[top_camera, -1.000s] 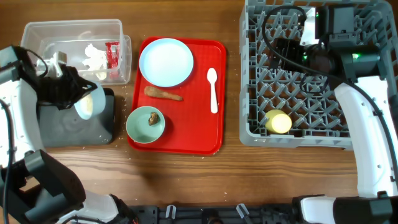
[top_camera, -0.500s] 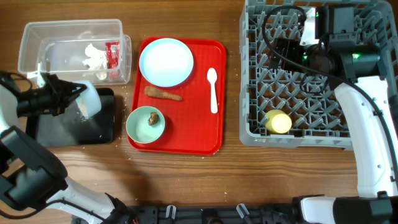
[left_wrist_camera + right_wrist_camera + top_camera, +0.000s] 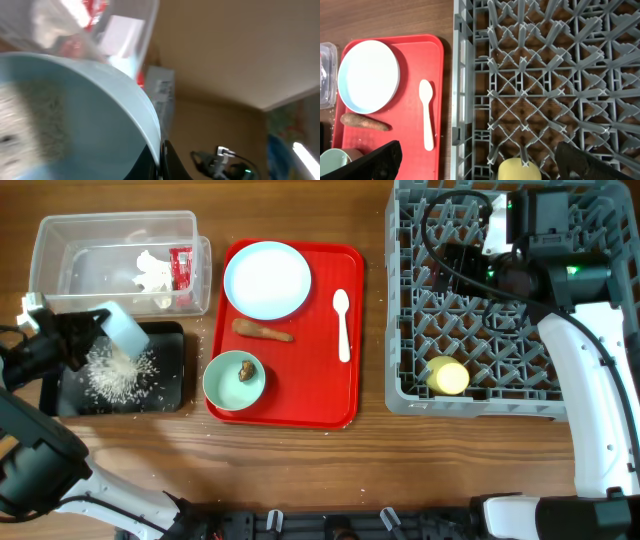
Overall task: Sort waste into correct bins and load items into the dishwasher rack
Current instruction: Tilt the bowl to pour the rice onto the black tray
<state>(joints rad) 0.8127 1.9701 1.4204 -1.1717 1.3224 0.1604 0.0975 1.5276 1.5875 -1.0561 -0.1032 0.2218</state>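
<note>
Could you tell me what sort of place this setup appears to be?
Probably a robot test bench staged as a cafeteria dish-return station: a red serving tray holding a plate and spoon, a grey dishwasher rack beside it, and a clear tub and black tray for waste.

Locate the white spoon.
In the overhead view the white spoon lies on the right side of the red tray, between the blue plate and the grey rack.

The white-shelled right arm (image 3: 585, 380) carries black joints, black cables, green lights.
</note>
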